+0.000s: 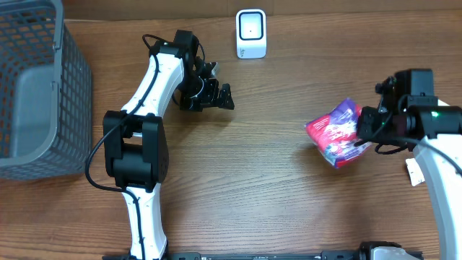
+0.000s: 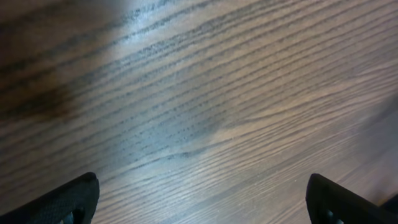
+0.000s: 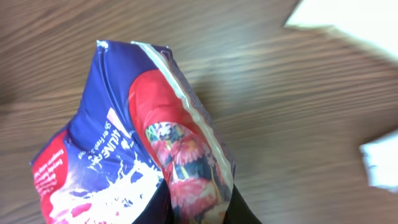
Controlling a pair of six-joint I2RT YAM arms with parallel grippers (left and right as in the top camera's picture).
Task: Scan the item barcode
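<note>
Snack packet (image 1: 334, 133), pinched in the right tool (image 1: 363, 131), hangs well right of the far scanner (image 1: 251, 34); scan not yet done; left tool (image 1: 219, 85) gapes empty.

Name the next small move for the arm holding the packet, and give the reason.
Probably lift the packet and start it toward the white scanner. The right end effector is shut on the packet's edge, yet the packet is well away from the scanner.
</note>
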